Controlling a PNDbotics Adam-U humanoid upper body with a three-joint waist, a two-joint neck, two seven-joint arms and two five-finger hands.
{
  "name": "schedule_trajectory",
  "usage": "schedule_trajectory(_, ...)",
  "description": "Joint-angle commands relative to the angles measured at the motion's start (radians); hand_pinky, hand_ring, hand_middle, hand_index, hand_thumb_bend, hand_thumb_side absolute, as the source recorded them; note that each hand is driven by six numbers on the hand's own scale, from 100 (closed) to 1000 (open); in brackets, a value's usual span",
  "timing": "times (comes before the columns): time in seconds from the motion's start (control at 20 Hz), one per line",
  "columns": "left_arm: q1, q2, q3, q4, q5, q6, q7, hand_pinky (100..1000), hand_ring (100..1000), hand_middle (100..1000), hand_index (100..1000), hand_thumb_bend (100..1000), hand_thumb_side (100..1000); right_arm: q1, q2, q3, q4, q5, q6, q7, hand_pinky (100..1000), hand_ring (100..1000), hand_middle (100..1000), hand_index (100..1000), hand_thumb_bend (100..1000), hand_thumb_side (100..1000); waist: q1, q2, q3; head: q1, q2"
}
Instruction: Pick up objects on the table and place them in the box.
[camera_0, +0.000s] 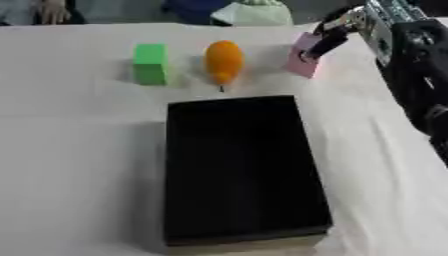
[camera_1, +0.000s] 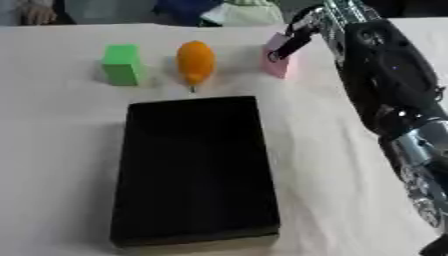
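A green block (camera_0: 150, 63), an orange fruit-shaped object (camera_0: 224, 61) and a pink block (camera_0: 303, 61) stand in a row at the far side of the white table. Nearer me lies a black box (camera_0: 241, 167), open and with nothing inside. My right arm reaches in from the upper right, and my right hand (camera_0: 328, 41) has its dark fingers curled on the top of the pink block, which sits tilted. My left hand shows in neither view.
The table (camera_0: 79, 165) is covered with a white cloth. People and coloured cloth items show along the far edge (camera_0: 254, 12). My right arm (camera_1: 389, 95) fills the right side over the table.
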Motion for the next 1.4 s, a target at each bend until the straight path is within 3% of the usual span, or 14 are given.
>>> schedule_trajectory(0.05, -0.009, 0.010, 0.010, -0.016, -0.009, 0.000, -0.001, 767, 802, 851, 891, 162, 982, -0.024, -0.013, -0.004, -0.003, 0.006, -0.004, -0.007, 958, 976, 932, 1000, 217, 870, 0.003, -0.016, 0.002, -0.001, -0.009)
schedule_trajectory(0.5, -0.010, 0.008, 0.010, -0.016, -0.010, 0.002, -0.004, 768, 802, 851, 891, 161, 984, -0.023, -0.009, -0.004, -0.002, 0.008, -0.019, -0.037, 931, 943, 886, 1000, 161, 814, 0.004, -0.010, 0.004, -0.002, -0.008)
schedule_trajectory(0.7, -0.011, 0.008, 0.010, -0.016, -0.010, 0.002, -0.006, 768, 801, 851, 891, 161, 983, -0.024, -0.007, -0.005, -0.005, 0.008, -0.025, -0.053, 916, 918, 846, 935, 100, 770, 0.004, -0.009, 0.004, -0.002, -0.008)
schedule_trajectory(0.95, -0.010, 0.008, 0.010, -0.016, -0.009, 0.003, -0.009, 769, 801, 852, 891, 161, 984, -0.026, -0.007, -0.008, -0.012, -0.010, -0.027, -0.075, 903, 892, 800, 869, 100, 758, 0.004, -0.011, 0.003, 0.000, -0.003)
schedule_trajectory(1.4, -0.007, 0.009, 0.012, -0.016, -0.007, 0.006, -0.012, 769, 801, 852, 891, 163, 982, -0.033, -0.016, -0.003, -0.050, -0.034, -0.022, -0.074, 901, 886, 791, 859, 100, 763, 0.003, -0.024, -0.004, 0.001, 0.003)
